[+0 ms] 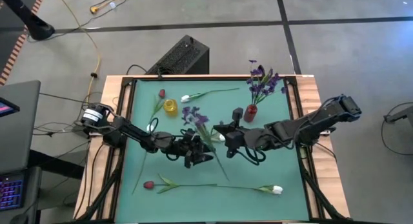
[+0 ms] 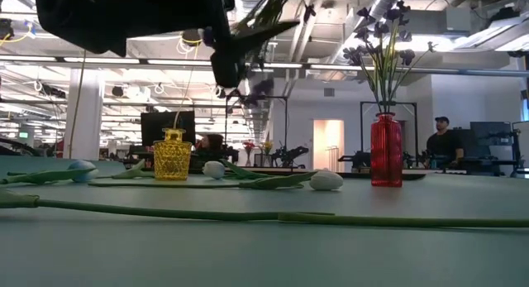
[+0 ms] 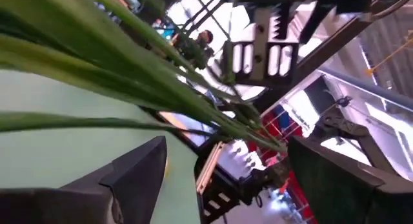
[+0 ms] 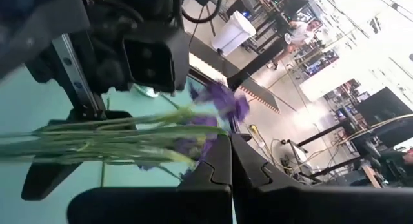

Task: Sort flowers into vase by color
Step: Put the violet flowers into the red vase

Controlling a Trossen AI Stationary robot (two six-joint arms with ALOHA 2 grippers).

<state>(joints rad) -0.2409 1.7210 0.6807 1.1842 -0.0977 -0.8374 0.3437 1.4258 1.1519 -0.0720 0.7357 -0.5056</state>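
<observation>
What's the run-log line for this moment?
stage: purple spray handover | left gripper: open | right gripper: shut on purple spray | red vase: purple flowers

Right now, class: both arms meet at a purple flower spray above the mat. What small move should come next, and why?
Probably the left pincer closes. Its fingers stand apart around the purple spray stem, while the right pincer is shut on it, so the handover looks still to come. A red vase already holds purple flowers.

Overhead, table-level and two close wrist views, all sharing the purple spray (image 1: 193, 115) mid-table (image 1: 258, 166).
</observation>
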